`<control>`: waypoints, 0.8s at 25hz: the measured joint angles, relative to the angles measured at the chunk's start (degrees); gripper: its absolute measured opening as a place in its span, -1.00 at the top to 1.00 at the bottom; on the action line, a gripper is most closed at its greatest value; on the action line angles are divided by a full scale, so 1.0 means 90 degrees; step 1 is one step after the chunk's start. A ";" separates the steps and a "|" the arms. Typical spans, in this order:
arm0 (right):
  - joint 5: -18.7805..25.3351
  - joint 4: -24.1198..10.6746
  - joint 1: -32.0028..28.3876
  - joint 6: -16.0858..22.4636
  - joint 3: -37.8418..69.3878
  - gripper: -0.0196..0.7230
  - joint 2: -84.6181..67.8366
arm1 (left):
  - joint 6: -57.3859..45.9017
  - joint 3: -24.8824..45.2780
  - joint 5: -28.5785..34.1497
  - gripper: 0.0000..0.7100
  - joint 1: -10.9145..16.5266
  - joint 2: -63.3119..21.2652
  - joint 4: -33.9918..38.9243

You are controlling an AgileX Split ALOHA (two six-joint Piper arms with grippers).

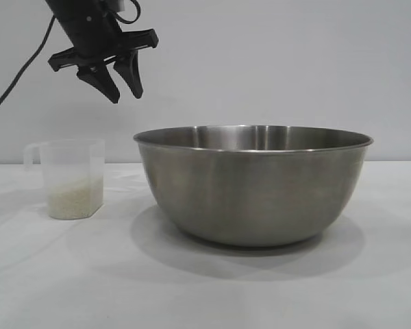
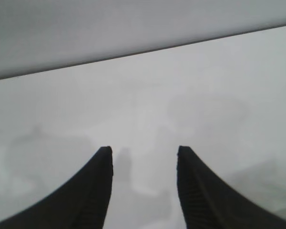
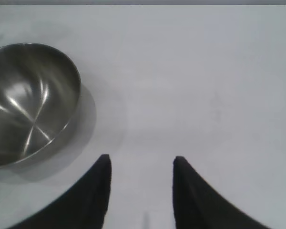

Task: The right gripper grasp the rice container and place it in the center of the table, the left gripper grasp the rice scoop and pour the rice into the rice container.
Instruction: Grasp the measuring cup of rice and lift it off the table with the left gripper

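- Nearest our exterior camera stands the rice container [image 1: 253, 185], a large stainless-steel bowl resting empty at about the middle of the table [image 1: 205, 288]; we judge the placing step done.
- To its left, near but apart from it, stands the rice scoop [image 1: 70, 178], upright, loop handle turned away from the bowl, with the rice [image 1: 74, 197] filling only its lowest part.
- We see the left gripper [image 1: 123, 88] hanging above the scoop and slightly toward the bowl side, fingers pointing down and parted at a moderate gap, holding nothing. Its own wrist view shows only bare cloth between the fingers.
- We find the right gripper [image 3: 140, 191] absent from the exterior view; in its wrist view its fingers are parted and empty, the bowl lying well clear of them to one side.
- Deciding relation: the scoop lies below the left gripper, so we judge the coming move a descent onto the cup, the left arm being much the nearer.
- Surface and room: plain white cloth, faintly creased; a pale blank wall behind.
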 joint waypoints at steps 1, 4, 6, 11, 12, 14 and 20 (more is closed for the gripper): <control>0.0091 -0.0050 0.0000 0.0080 0.0083 0.17 -0.0087 | 0.0000 0.0000 0.0000 0.24 0.0000 0.0000 0.0000; 0.0293 -0.0137 0.0000 0.0222 0.0147 0.17 -0.0360 | 0.0000 0.0000 0.0000 0.24 0.0000 0.0000 0.0000; 0.0406 -0.0144 0.0000 0.0261 0.0173 0.17 -0.0587 | 0.0000 0.0000 0.0000 0.24 0.0000 0.0000 0.0000; 0.0404 -0.0159 -0.0250 0.0298 0.0213 0.17 -0.1245 | 0.0000 0.0000 0.0000 0.24 0.0000 0.0000 0.0000; 0.0404 -0.0159 -0.0305 0.0298 0.0213 0.17 -0.1390 | 0.0000 0.0000 0.0000 0.24 0.0000 0.0000 0.0000; 0.0404 -0.0159 -0.0427 0.0298 0.0213 0.17 -0.1682 | 0.0000 0.0000 0.0000 0.24 0.0000 0.0000 0.0000; 0.0418 -0.0159 -0.0561 0.0298 0.0213 0.17 -0.2289 | 0.0000 0.0000 0.0000 0.24 0.0000 0.0000 0.0000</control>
